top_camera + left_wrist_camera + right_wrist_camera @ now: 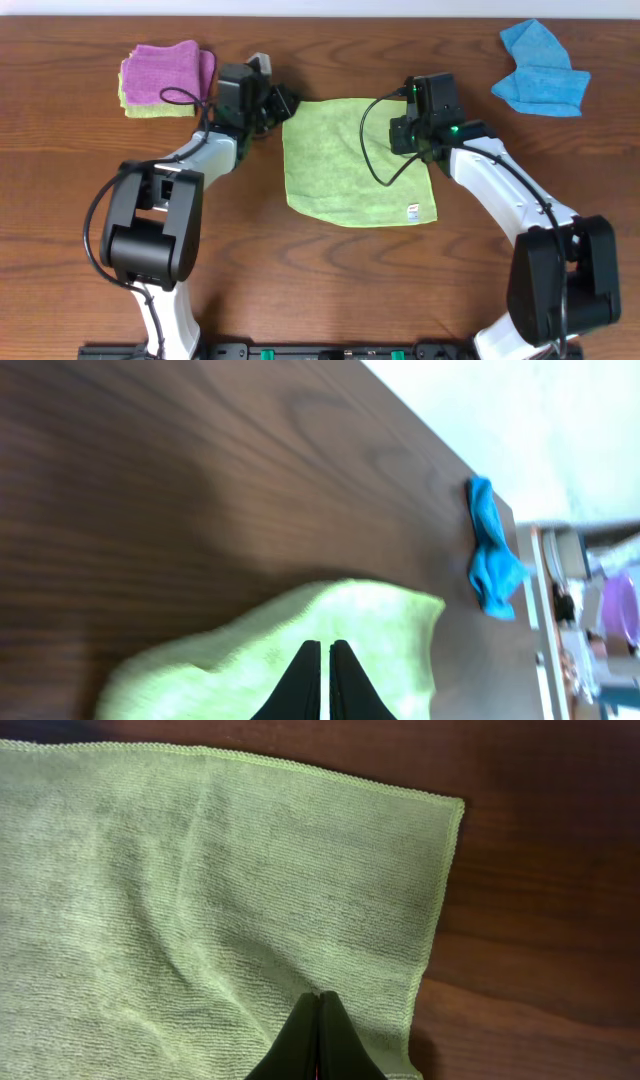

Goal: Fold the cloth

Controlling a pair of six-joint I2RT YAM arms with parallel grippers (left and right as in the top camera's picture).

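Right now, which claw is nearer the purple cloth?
Left. Left claw sits at the far left corner of the green cloth, just beside the purple cloth; right claw is across at the green cloth's right edge.

The lime-green cloth [345,165] lies unfolded, spread nearly flat.

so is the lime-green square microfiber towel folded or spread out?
Spread. The lime-green microfiber towel lies open as one flat square on the wooden table, white tag showing, no doubled edge.
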